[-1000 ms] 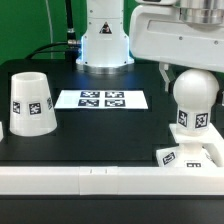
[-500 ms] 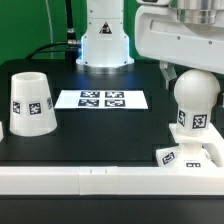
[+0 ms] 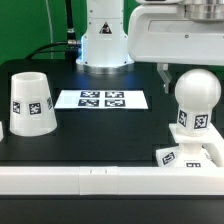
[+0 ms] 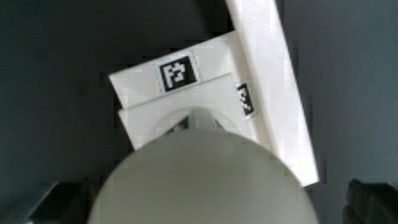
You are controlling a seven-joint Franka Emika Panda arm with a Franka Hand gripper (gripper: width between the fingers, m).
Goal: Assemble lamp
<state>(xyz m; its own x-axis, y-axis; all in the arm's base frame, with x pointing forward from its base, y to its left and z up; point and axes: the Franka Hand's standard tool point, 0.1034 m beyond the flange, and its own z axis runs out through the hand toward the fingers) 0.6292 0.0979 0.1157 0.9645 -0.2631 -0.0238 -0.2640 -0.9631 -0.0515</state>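
The white ball bulb [image 3: 196,95] stands upright by its neck in the low square base [image 3: 190,155] at the exterior view's right, near the front edge. My gripper [image 3: 192,72] is just above the ball, with one dark finger [image 3: 165,72] beside its upper left. In the wrist view the bulb [image 4: 205,175] fills the space between my two fingers [image 4: 64,200], with dark gaps on both sides, so the gripper [image 4: 217,200] is open around it. The base [image 4: 187,85] lies beneath. The tapered shade [image 3: 30,102] stands alone at the exterior view's left.
The marker board [image 3: 102,99] lies flat at mid-table in front of the arm's white pedestal [image 3: 105,40]. A white rail [image 3: 90,180] runs along the table's front edge, close to the base.
The gripper housing has shifted slightly toward the exterior view's right. The bulb, base and shade stand where they were.
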